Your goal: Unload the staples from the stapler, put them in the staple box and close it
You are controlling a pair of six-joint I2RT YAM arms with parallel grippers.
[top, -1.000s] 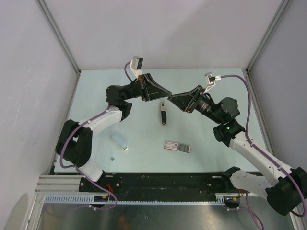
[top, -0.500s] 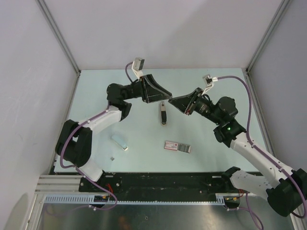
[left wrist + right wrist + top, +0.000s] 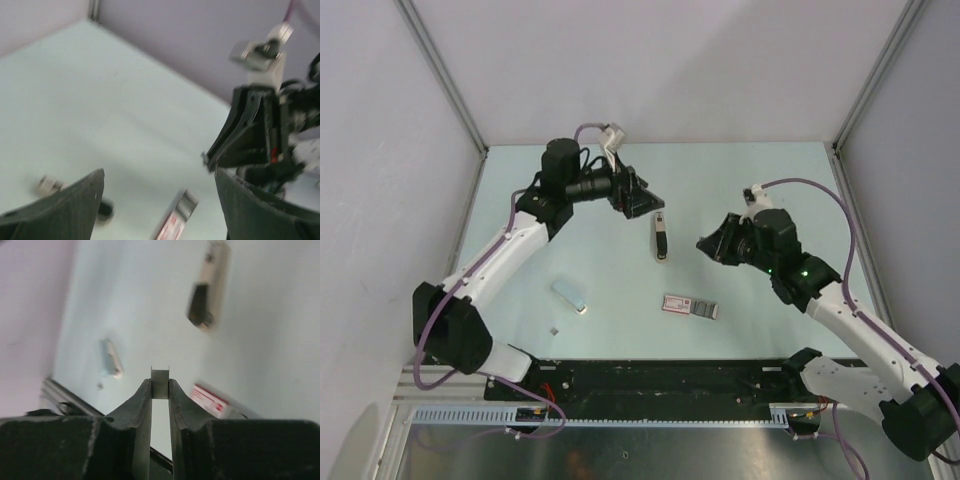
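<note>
The right claw [image 3: 160,386] clenched a small strip of staples [image 3: 160,375] (silvery, channel-shaped); the left claw [image 3: 159,175] hung released near the stapler [image 3: 661,238], toward the far edge of the table [image 3: 520,190].

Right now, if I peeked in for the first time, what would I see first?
Two black grippers face each other over the middle of the table: the left gripper gapes open near the slim black stapler, and the right gripper pinches a small silvery piece in its fingertips. Toward the near edge lie a pale blue bar and a pinkish-grey rectangular piece.
</note>
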